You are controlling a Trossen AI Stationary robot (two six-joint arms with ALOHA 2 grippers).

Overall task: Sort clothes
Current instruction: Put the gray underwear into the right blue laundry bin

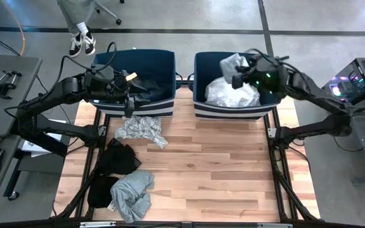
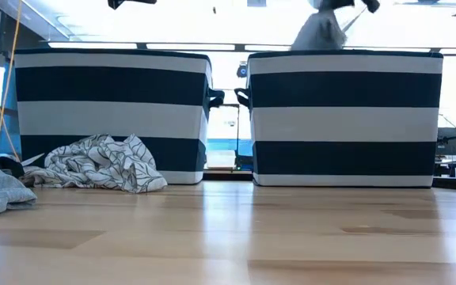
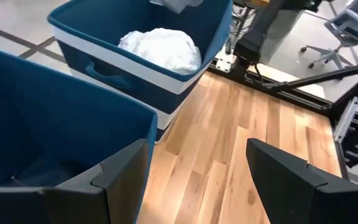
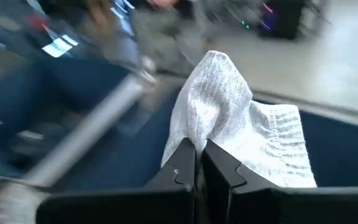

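Note:
My right gripper (image 1: 239,78) is above the right navy bin (image 1: 201,107), shut on a light grey knit garment (image 1: 232,63). A white garment (image 1: 233,94) lies in that bin. My left gripper (image 3: 197,168) is open and empty above the near wall of the left navy bin (image 1: 163,60), which holds dark clothes (image 1: 146,85). On the table lie a grey-white patterned garment (image 1: 141,128), two black garments (image 1: 118,158) and a grey one (image 1: 134,193). My right gripper pinches a bunched-up fold of the light grey garment (image 4: 213,109) between its two shut fingers. The garment is lifted and hangs above the right bin's rim (image 2: 319,32). The bin wall hides its lower end.
The two striped bins (image 2: 344,119) stand side by side at the table's far edge. The patterned garment (image 2: 101,162) lies just in front of the left bin. The right half of the wooden table (image 1: 233,171) is bare. A person's feet (image 1: 81,43) show on the floor beyond.

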